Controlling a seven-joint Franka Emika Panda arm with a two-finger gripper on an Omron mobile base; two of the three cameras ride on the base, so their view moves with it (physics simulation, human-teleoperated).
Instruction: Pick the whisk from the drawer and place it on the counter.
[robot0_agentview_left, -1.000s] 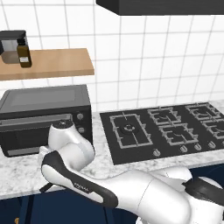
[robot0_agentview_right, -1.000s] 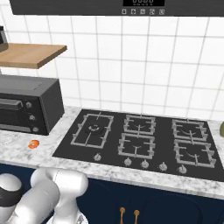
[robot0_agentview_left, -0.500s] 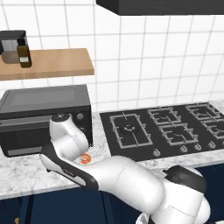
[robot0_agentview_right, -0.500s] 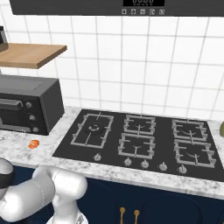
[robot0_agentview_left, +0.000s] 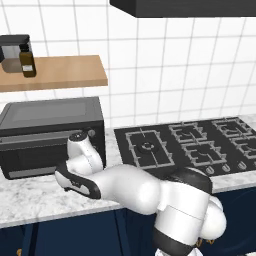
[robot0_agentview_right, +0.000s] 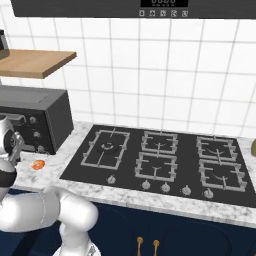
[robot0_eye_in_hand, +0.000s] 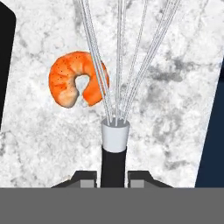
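The long white-and-grey marbled stone counter (robot0_agentview_left: 35, 200) carries a black boxy toaster oven (robot0_agentview_left: 50, 135) at its left and a black gas hob (robot0_agentview_right: 160, 160) set flush into it. A small curled orange shrimp (robot0_eye_in_hand: 76, 78) lies on the marble just in front of the oven.

Worktop (robot0_eye_in_hand: 175, 105): white stone, grey marbling. Whisk (robot0_eye_in_hand: 114, 131): silvery wires, pale collar, black handle. Shrimp (robot0_eye_in_hand: 70, 83): orange, finely speckled, paler at one end. Hob (robot0_agentview_right: 160, 160): black, grey grates. Oven (robot0_agentview_left: 50, 135): dark grey. Cabinets (robot0_agentview_right: 200, 235): navy. Shelf (robot0_agentview_left: 60, 72): light wood.
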